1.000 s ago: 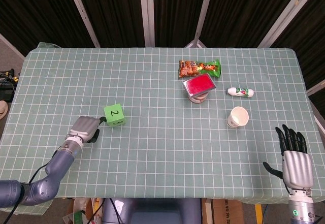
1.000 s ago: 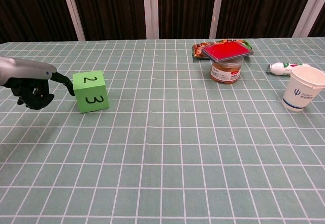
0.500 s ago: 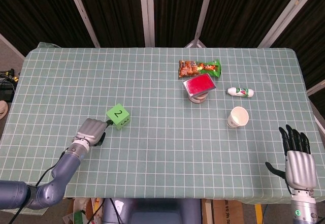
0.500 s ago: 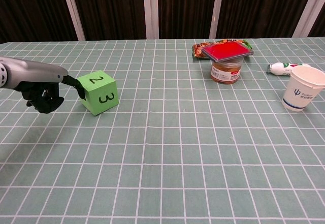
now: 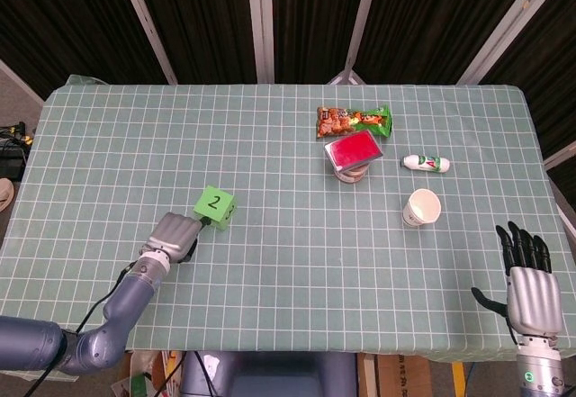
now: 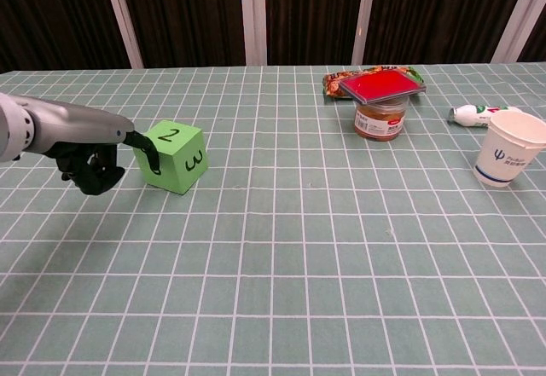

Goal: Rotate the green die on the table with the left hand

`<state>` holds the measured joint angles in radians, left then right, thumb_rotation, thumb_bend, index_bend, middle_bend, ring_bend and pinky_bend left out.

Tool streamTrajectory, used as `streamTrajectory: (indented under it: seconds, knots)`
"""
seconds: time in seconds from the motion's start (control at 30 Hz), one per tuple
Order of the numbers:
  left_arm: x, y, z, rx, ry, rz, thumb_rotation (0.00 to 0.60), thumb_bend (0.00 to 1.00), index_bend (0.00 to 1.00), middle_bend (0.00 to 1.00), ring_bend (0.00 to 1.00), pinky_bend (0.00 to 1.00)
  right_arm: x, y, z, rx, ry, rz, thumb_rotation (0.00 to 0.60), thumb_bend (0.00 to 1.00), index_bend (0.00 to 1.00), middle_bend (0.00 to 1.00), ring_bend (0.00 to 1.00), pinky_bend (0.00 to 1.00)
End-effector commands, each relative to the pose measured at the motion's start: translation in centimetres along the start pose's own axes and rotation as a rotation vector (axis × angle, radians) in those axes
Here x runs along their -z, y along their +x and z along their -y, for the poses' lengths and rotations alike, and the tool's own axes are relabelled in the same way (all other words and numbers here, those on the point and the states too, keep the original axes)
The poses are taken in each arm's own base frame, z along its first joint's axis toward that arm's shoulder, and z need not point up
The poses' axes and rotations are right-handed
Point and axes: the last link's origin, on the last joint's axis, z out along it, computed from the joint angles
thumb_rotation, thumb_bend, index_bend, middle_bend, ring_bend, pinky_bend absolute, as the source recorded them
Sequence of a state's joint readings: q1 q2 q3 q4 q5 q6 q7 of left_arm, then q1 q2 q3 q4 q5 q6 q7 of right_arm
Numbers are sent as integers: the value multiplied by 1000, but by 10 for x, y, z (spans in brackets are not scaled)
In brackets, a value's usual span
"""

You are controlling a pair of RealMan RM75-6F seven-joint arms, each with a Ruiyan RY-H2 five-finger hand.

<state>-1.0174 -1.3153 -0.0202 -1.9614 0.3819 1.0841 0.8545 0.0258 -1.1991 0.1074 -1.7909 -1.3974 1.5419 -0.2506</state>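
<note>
A big counter (image 5: 297, 262) is covered with a green cloth that has white squares on it.

The left hand (image 5: 175, 235) lies low on the near left part of the counter. Most of its fingers are curled under. One black finger (image 6: 147, 148) sticks out and touches the side of the green die (image 6: 175, 157). The hand is not holding the die, it is only touching it.

The right hand (image 5: 526, 275) is well apart from everything, over the near right corner of the counter. It points forward with its black fingers spread apart, and it holds nothing.

The green die sits on the near left part of the counter, just beside the left hand. It is turned at a slant to the squares on the cloth. A 2 shows on top and a 3 shows on the side facing the chest view.

On the far right part there is a jar (image 6: 380, 118) with a flat red lid (image 6: 382, 84) lying on top, tipped a little. Behind it lies a snack bag (image 5: 353, 121). Near the jar stands a white paper cup (image 6: 508, 147). A small white bottle (image 5: 425, 162) lies on its side just behind the cup.
</note>
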Motion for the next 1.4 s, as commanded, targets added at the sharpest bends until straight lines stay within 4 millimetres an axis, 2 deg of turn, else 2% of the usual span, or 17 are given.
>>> streamTrajectory:
  seconds: [0.03,0.83,1.03,1.4]
  knots:
    - [-1,0,-7,-10,-8,0,600,874,206,851,632,604,0,0,0,0,-1,2,600,45,65,0,33,0]
    - [-22,15,-56,-106,-10,-91,600,873,206,851,631,604,-2,-2,-1,4,-11,15,600,45,66,0,33,0]
    - [-28,18,-64,-115,3,-111,600,828,219,794,583,587,-3,-4,-1,9,-11,26,600,46,65,0,34,0]
    - [-36,21,-63,-129,26,-131,600,824,220,790,583,587,-4,-5,-1,17,-18,36,600,45,65,0,33,0]
